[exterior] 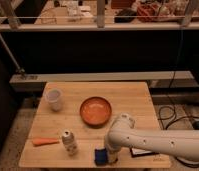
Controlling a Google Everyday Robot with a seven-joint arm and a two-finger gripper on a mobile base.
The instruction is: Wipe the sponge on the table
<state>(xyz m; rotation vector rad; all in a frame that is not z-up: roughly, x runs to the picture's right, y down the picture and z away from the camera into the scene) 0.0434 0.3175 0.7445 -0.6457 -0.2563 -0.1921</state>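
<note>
The sponge, a small dark blue block, lies near the front edge of the light wooden table. My gripper comes down from the white arm and sits at the sponge's right side, touching it. The arm's wrist hides the fingers.
An orange bowl sits mid-table. A white cup is at the back left, a can stands left of the sponge, and a carrot lies at the front left. A flat dark box is partly hidden under the arm. Cables run on the floor at right.
</note>
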